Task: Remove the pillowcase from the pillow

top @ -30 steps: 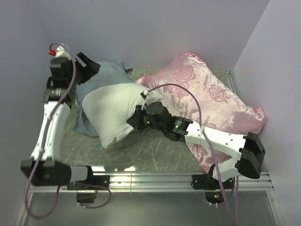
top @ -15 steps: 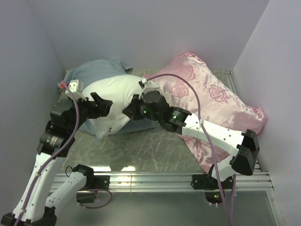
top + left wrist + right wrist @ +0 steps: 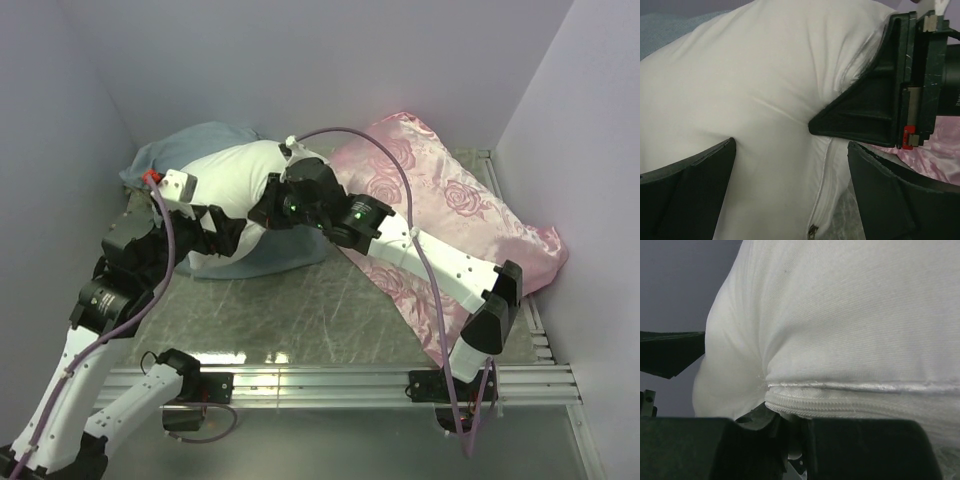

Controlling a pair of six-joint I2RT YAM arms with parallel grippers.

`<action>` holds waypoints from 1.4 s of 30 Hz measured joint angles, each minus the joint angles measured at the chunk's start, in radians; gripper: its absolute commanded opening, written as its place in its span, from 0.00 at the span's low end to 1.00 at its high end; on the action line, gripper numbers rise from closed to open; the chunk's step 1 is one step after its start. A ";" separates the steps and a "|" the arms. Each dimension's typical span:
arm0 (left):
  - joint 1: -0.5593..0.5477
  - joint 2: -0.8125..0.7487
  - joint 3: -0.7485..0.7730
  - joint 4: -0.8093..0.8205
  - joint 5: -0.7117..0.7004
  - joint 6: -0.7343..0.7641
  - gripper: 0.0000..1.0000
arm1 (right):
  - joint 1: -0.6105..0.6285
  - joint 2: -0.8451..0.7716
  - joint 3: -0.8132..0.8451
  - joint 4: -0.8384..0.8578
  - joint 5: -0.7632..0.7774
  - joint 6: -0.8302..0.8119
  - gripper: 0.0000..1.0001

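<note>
The white pillow (image 3: pixel 232 180) lies at the back left, on top of the grey-blue pillowcase (image 3: pixel 185 147), which shows behind it and under its front edge. My right gripper (image 3: pixel 266 212) is shut on the pillow's zippered seam (image 3: pixel 850 390), pinched between the jaws of the right gripper (image 3: pixel 797 432). My left gripper (image 3: pixel 226 236) is open at the pillow's near side. In the left wrist view the pillow (image 3: pixel 750 85) fills the space between the spread fingers (image 3: pixel 690 190) of the left gripper (image 3: pixel 790 155), which hold nothing. The right gripper's black body (image 3: pixel 875 102) presses into the pillow.
A pink satin rose-patterned cushion (image 3: pixel 450 210) covers the right half of the table, under the right arm. Grey walls stand close at the back and both sides. The marbled table top (image 3: pixel 300 310) shows in front of the pillow, with an aluminium rail (image 3: pixel 330 380) at the near edge.
My left arm swung from the pillowcase at the back left to the pillow's near side and opened wider. My right gripper carried the pillow toward the back left.
</note>
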 measured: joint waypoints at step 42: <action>-0.550 0.155 -0.113 0.416 -0.833 0.673 0.45 | -0.089 0.103 0.311 -0.183 -0.134 0.035 0.00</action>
